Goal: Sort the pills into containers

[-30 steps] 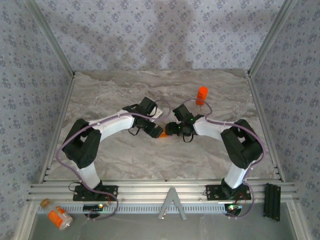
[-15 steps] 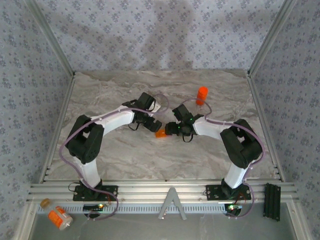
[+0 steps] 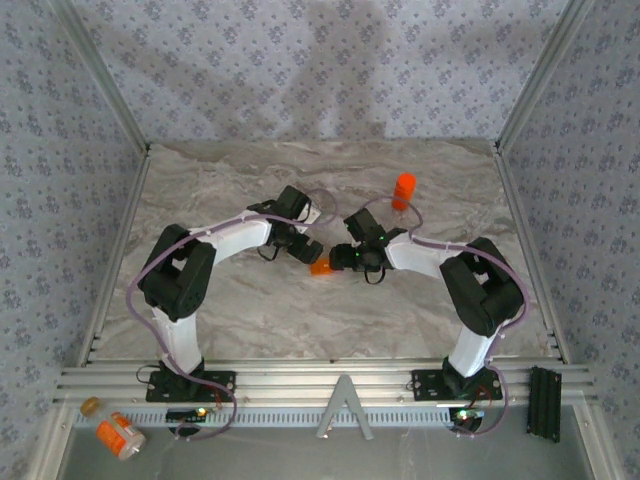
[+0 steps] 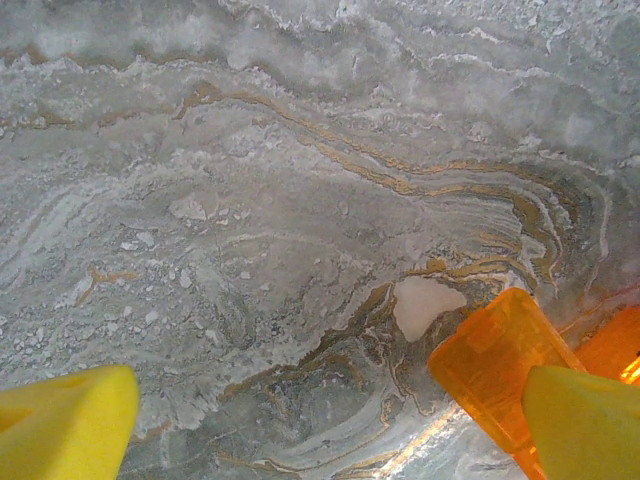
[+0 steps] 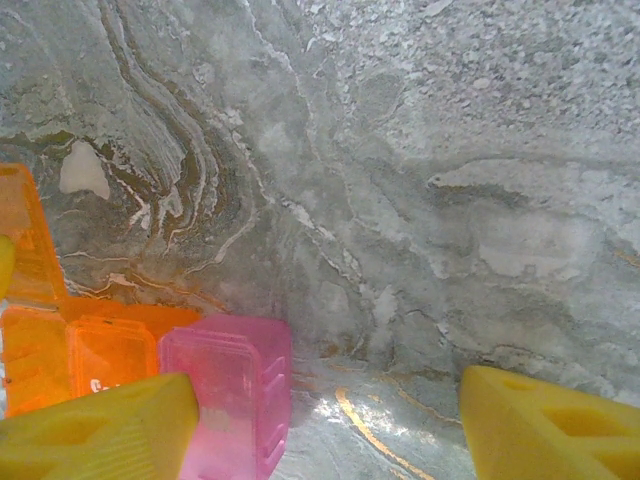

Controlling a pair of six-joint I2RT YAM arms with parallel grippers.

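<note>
Veined grey marble table point(image 3: 250, 300) carries a small translucent orange box point(image 5: 120, 350), pink-ended. Left gripper point(image 4: 330, 405) and right gripper point(image 5: 325, 405) gape wide, gripping nothing.

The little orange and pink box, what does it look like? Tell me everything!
The small pill box is see-through plastic: orange compartments with one pink compartment at its end. An orange lid flap looks raised. It lies on the marble table between the open right gripper and left gripper. Contact with the fingers is unclear.
</note>
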